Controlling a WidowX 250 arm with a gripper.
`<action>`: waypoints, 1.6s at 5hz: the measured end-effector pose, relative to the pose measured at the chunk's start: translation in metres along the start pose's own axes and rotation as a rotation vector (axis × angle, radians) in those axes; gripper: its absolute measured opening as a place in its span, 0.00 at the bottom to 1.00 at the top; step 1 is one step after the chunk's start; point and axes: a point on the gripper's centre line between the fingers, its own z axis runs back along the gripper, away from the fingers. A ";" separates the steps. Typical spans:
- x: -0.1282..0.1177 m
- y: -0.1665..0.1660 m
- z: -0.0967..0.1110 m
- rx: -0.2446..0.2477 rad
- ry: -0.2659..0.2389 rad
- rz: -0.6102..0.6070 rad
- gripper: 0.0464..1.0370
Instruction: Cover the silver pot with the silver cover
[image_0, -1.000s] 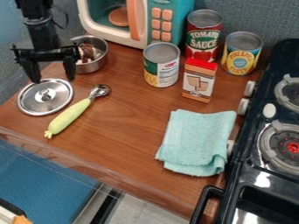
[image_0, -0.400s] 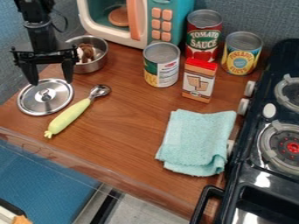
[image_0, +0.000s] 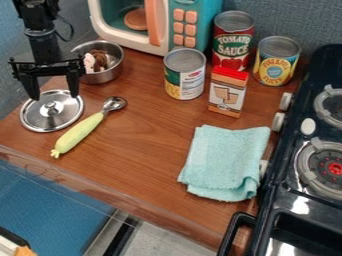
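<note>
"Quickly, jaws?"

"Wide apart, nothing between them. My gripper (image_0: 55, 96) hangs by the far side of the silver cover (image_0: 53, 117), fingertips pointing down. Exact height above it, can't tell."

"Cover?"

"Flat on the wooden counter (image_0: 147, 142), knob (image_0: 51, 107) up, handy for a pinch. Ungrasped."

"Anything close to it?"

"Scoop (image_0: 79, 133) with a pale green handle, lying slantwise just beside. I'd guess a low sideways sweep could nudge that, so straight up is better."

"And the silver pot (image_0: 103, 77)?"

"Behind the cover, near the toy microwave (image_0: 160, 25). Upright, top uncovered, brown and white pieces (image_0: 99, 58) inside. Those could maybe keep the cover from seating; can't judge from here."

"So, progress tag?"

"Early. Nothing of the covering itself is done; at best I'm lined up for the grasp. Left: close on the knob, lift, carry over to the pot, centre it on the rim, lower, let go."

"Percent?"

"Low. Put 'pre-grasp', next clip."
</note>
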 end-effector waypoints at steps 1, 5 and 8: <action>-0.003 0.001 -0.003 0.008 0.006 -0.002 0.96; -0.007 0.014 -0.019 0.029 0.051 0.029 0.96; -0.006 0.023 -0.022 0.037 0.058 0.071 0.61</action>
